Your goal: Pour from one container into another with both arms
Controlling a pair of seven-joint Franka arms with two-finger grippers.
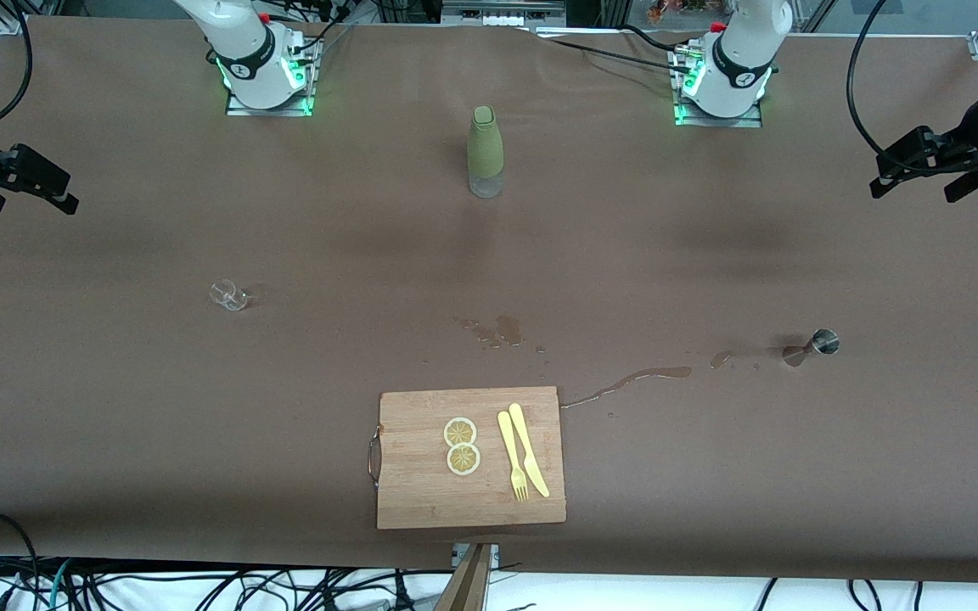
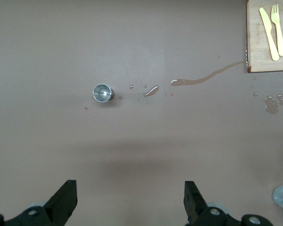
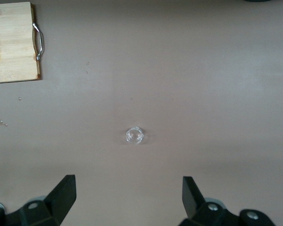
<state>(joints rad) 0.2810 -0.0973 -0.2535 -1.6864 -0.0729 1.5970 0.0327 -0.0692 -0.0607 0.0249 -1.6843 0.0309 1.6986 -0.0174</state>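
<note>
A small clear glass [image 1: 230, 295] [image 3: 135, 135] stands on the brown table toward the right arm's end. A small metal cup [image 1: 822, 342] [image 2: 103, 92] stands toward the left arm's end, next to a streak of spilled liquid [image 1: 650, 374] [image 2: 203, 78]. An olive-green bottle [image 1: 485, 151] stands upright between the two arm bases. My left gripper [image 1: 918, 180] [image 2: 130, 197] hangs open and empty over the table's edge at its own end. High over the other end, my right gripper [image 1: 26, 197] [image 3: 129, 197] is also open and empty. Both arms wait.
A wooden cutting board [image 1: 421, 475] [image 3: 14, 56] [image 2: 262, 52] lies near the front edge, carrying two lemon slices [image 1: 461, 445], a yellow fork [image 1: 512, 454] and a yellow knife [image 1: 530, 450]. A second wet patch [image 1: 497, 331] lies just above the board in the front view.
</note>
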